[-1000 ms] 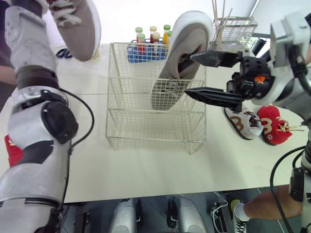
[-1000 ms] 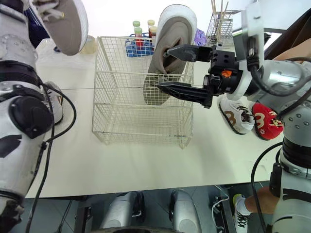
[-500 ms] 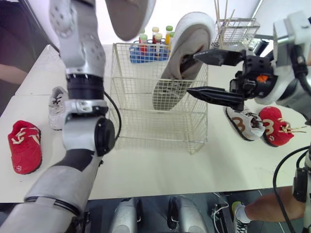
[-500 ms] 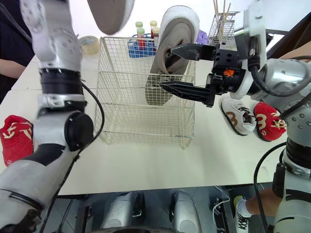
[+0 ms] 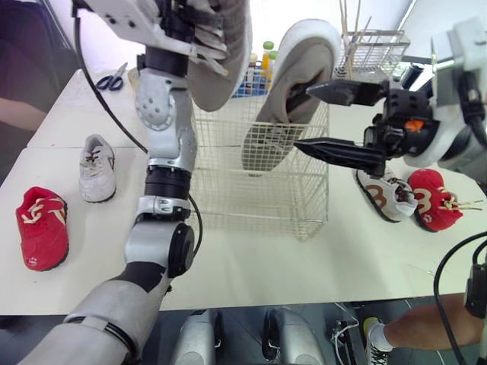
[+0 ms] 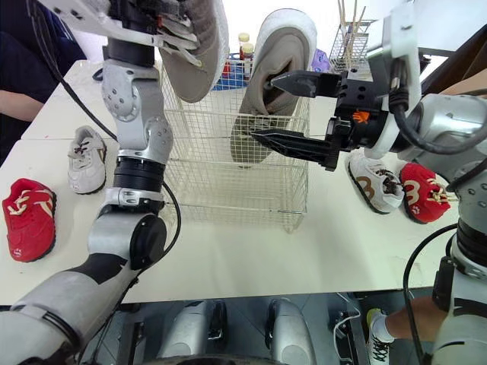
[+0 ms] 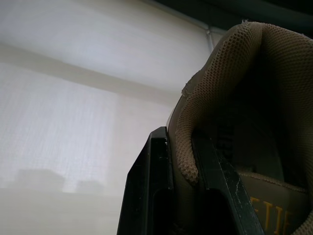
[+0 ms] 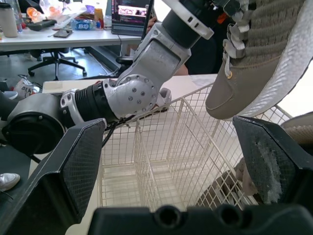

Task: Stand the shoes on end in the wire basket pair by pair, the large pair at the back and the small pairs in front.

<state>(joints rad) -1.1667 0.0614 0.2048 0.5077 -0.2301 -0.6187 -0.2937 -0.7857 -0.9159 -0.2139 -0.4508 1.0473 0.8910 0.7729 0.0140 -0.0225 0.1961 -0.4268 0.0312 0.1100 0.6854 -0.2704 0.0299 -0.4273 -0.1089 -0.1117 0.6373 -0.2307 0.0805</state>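
A large taupe shoe [image 5: 226,57] with a knit upper, white laces and a white textured sole is held high above the left side of the wire basket [image 5: 228,190]. Its padded mesh collar is clamped between the fingers of the left gripper [image 7: 180,147], one finger inside the opening and one outside. A matching shoe [image 5: 293,76] is stood on end inside the basket against the right wall, tilted, with its upper end well above the rim and its dark opening turned toward the right gripper [image 5: 302,116]. That gripper is held just beside it with its two fingers spread wide apart, clamped on nothing. On the table [image 5: 251,266], a small red shoe [image 5: 42,228] and a small white shoe [image 5: 97,167] are laid left of the basket, apart from each other. A white shoe with brown markings [image 5: 384,194] and a second red shoe [image 5: 434,201] are laid side by side to its right.
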